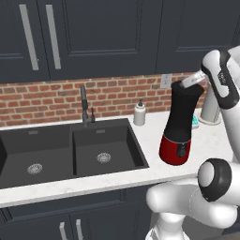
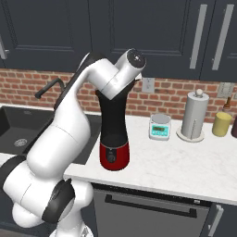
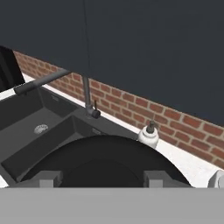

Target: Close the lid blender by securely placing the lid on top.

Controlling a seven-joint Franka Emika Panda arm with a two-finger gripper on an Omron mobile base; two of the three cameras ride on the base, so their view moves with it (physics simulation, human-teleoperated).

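Our gripper stands wide open, its two fingertips set against a broad black round shape that we take to be the lid. The hand view cuts off the lower part, so we cannot be sure how much of the edge is really pinched. It swells up between the tips like a low dome, and past it we look down at a slant over the sink, the tap and the soap bottle.

From the left base view the hand sits right at the top of the blender, which rests on the counter just beside the sink's right edge.

We judge the lid to be light, stiff and smooth (hard plastic, by the look). It could slip or tip in a two-finger pinch, so a hold on the centre knob or square across the rim would suit best. The blender looks top-heavy: a tall jar on a small rounded red base. A sideways shove at the rim could rock it.

The blender's long axis runs bottom to top with the mouth facing up. It appears upright from the right base view, though from the left its top leans a little to the right. The lid's flat face must end up level on that mouth.
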